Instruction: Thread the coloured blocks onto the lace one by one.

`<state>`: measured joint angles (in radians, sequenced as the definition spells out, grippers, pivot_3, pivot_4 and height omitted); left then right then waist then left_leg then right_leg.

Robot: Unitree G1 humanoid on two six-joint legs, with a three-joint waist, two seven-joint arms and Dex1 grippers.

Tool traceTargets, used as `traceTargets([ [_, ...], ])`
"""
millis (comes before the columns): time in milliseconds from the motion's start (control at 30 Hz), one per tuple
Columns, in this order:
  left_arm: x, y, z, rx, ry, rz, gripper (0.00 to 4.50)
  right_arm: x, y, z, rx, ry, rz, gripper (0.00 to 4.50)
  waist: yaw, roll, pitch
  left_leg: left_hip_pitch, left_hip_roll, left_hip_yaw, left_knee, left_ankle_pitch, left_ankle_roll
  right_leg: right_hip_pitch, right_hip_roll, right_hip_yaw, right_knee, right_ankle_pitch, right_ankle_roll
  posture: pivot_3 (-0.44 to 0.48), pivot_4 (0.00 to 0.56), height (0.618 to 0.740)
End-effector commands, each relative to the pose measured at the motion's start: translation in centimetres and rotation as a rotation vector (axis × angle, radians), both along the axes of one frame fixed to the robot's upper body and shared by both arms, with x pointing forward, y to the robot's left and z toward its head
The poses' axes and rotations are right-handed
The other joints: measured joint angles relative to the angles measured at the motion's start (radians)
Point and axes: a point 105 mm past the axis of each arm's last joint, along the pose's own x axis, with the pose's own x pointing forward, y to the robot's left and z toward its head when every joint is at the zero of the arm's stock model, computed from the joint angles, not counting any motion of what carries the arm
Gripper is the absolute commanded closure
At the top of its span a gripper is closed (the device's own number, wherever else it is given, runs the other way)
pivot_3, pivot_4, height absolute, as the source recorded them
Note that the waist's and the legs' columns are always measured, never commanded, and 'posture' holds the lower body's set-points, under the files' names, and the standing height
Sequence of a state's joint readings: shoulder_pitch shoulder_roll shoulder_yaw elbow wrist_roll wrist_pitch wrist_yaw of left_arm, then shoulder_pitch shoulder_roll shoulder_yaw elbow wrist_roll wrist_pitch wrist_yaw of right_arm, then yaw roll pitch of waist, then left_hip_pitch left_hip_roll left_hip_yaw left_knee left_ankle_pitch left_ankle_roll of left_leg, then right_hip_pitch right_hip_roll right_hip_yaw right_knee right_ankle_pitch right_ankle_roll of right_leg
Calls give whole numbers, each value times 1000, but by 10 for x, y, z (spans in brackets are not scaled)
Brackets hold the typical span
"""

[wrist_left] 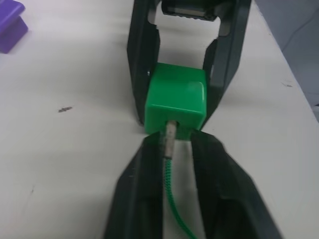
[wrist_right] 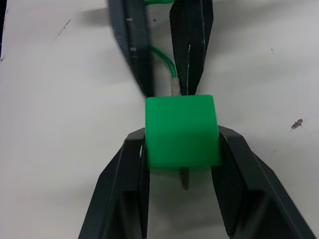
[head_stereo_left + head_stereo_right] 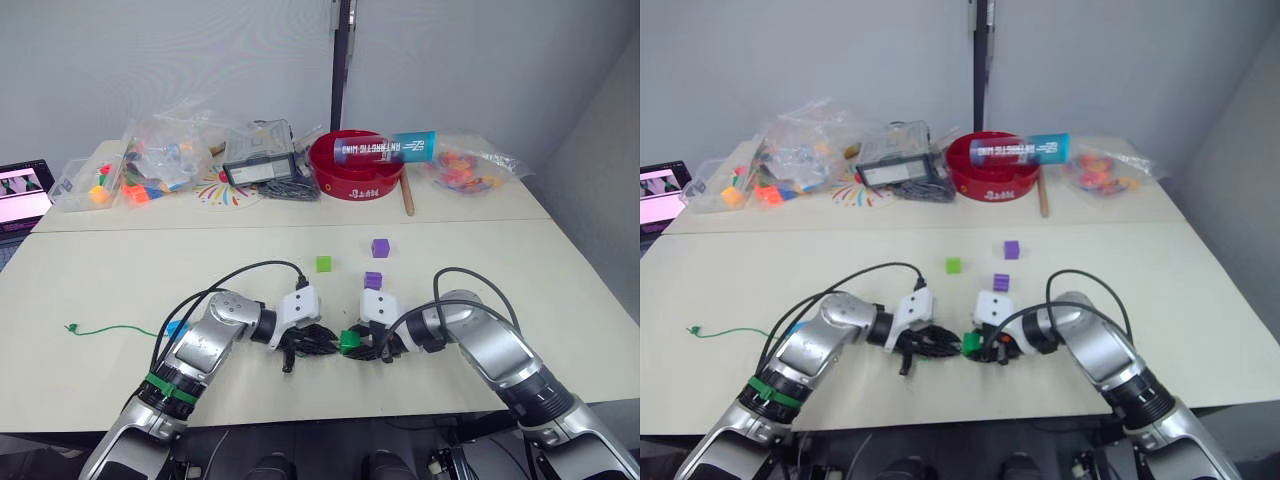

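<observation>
the right gripper (image 2: pixel 182 164) clamps the dark green block (image 2: pixel 182 130) between its fingers, low over the table (image 3: pixel 520 270). facing it, the left gripper (image 1: pixel 169 164) is slightly open around the lace (image 1: pixel 171 189), whose pale tip (image 1: pixel 168 133) sits in the block's hole and seems to poke out the far side. the lace's far end (image 3: pixel 72 328) lies well left. a blue block (image 3: pixel 176 329) is half hidden by the left arm. two purple blocks (image 3: pixel 380 247) and a light green block (image 3: pixel 323 264) lie beyond the grippers. a red bowl (image 3: pixel 355 172) stands at the back, under a grey wall.
</observation>
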<state>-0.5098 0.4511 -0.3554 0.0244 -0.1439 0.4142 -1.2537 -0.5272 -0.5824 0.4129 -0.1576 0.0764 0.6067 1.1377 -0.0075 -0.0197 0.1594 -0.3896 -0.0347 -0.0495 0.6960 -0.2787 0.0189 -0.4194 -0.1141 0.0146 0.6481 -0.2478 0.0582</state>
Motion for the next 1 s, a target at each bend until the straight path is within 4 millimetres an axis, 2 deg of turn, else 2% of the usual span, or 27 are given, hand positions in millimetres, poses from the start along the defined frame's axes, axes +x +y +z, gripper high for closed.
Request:
traceTargets([
  [33,-19,-18,15,-62,-48,-148,2225,-1,9,-1,18,-20,-4,3303,-1,0,0,0,0,0,0,0,0,0,0,0,0,0,0,0,150,740],
  [100,-16,-9,25,-69,-76,-129,1630,-1,9,-2,17,-21,-5,3303,-4,0,0,0,0,0,0,0,0,0,0,0,0,0,0,0,150,740],
  [167,-16,-2,29,-73,-77,-116,1630,-1,8,-2,17,-22,-7,3303,-5,0,0,0,0,0,0,0,0,-1,0,0,0,0,0,0,150,740],
  [333,-14,20,24,-36,-64,-59,1630,0,8,-1,16,-27,-9,3303,-9,0,0,0,1,0,-1,0,0,-2,1,1,0,0,0,0,150,740],
  [867,4,42,18,-44,-71,83,1630,-1,7,-2,13,-24,-7,3303,-7,0,0,0,1,0,-1,0,0,-2,1,1,0,0,0,0,150,740],
  [1000,7,48,9,-9,-74,94,1630,-1,6,-2,13,-25,-11,3303,-7,0,0,0,1,0,-1,0,0,-2,1,1,0,0,0,0,150,740],
])
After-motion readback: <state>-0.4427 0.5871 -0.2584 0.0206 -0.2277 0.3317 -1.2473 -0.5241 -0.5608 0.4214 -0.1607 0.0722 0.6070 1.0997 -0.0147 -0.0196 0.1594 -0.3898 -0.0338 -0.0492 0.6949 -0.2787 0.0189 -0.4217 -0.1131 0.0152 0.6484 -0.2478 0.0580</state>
